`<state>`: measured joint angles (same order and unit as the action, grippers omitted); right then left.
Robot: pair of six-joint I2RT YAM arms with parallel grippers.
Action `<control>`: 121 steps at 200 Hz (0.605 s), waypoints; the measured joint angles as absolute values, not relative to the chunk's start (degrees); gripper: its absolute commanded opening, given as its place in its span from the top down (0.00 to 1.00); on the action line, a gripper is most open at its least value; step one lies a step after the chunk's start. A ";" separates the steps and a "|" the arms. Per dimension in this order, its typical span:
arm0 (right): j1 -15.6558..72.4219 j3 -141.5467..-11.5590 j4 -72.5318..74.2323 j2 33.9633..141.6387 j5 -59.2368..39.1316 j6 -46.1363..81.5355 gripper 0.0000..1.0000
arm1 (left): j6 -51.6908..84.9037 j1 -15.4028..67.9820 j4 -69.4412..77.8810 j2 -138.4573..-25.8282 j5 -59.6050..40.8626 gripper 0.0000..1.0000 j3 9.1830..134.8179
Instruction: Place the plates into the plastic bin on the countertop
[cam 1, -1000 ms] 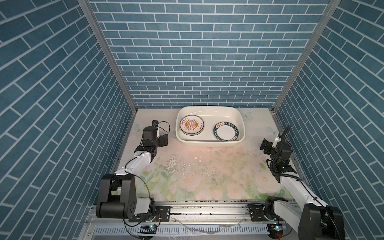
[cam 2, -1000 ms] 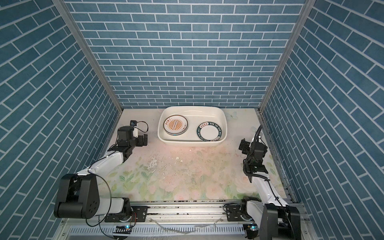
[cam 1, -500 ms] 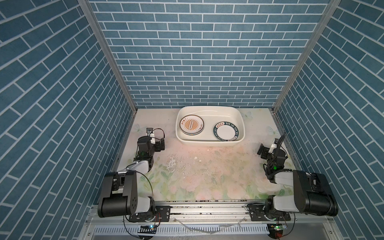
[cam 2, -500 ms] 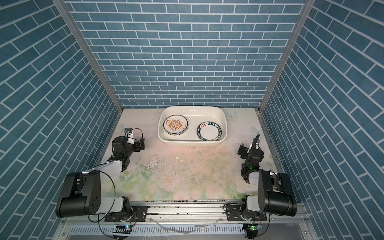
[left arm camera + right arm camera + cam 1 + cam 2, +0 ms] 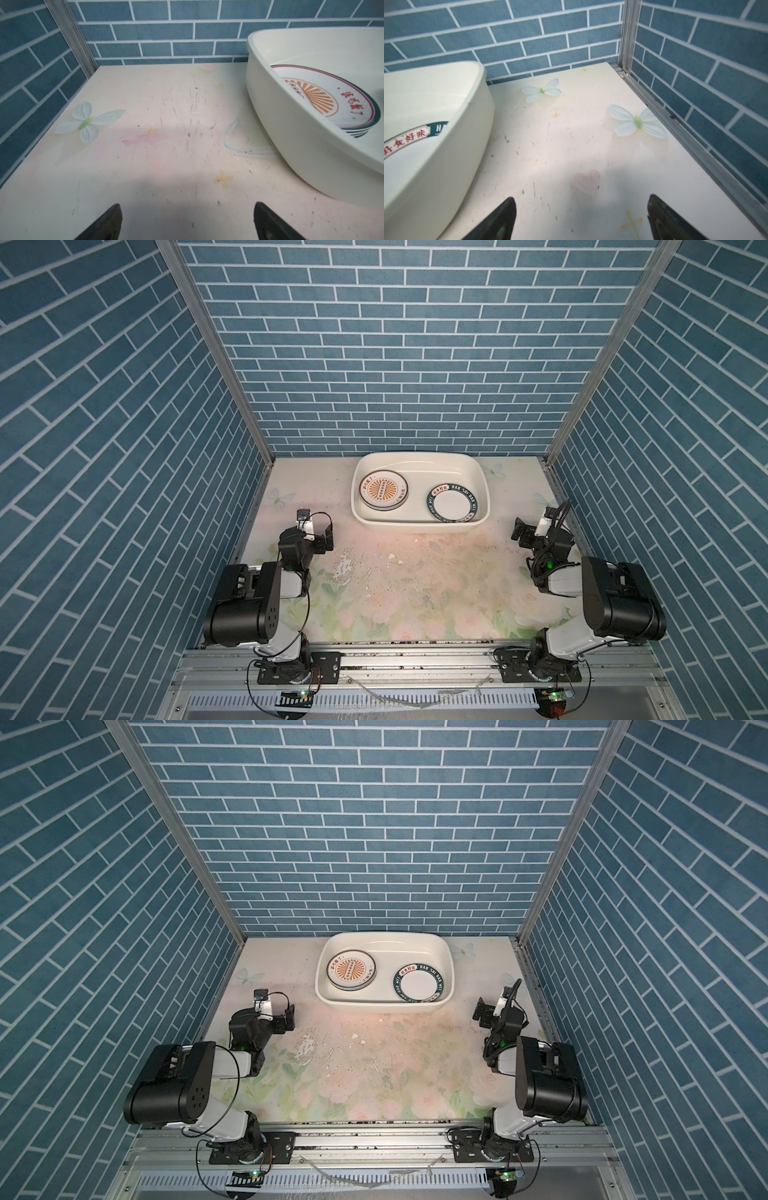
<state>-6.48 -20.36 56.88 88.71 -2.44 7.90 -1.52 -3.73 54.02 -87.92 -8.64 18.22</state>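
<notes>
Plates point(image 5: 383, 490) with an orange sunburst on the top one form a stack in the left half of the plastic bin point(image 5: 419, 527). The left wrist view shows several rims beneath that top plate. A teal-banded plate point(image 5: 452, 503) lies flat in the bin's right half, near its front wall and apart from the stack. Whether more plates lie under it cannot be told. The bin stands on the countertop point(image 5: 415, 580), close to the blue brick back wall point(image 5: 399, 364). The left gripper point(image 5: 187, 207) is low over bare countertop, to the left of the bin and nearer the front edge, well apart from the stack. Its jaws are spread wide and grasp nothing, and the bin's left corner is just beside its line of sight. The right gripper point(image 5: 581, 199) is low over the countertop on the bin's right side, near the side wall. It too is released, with its jaws wide and empty, and the teal-banded plate is behind the bin's wall.
</notes>
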 measured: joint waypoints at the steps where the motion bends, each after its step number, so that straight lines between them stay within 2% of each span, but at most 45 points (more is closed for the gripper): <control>1: -6.48 -20.45 56.86 88.71 -2.48 7.90 0.01 | -1.52 -3.73 54.06 -87.92 -8.64 0.01 18.24; 121: -6.39 -20.60 54.43 88.71 -3.29 7.88 0.01 | -2.20 -3.46 53.80 -87.92 -10.28 0.00 19.49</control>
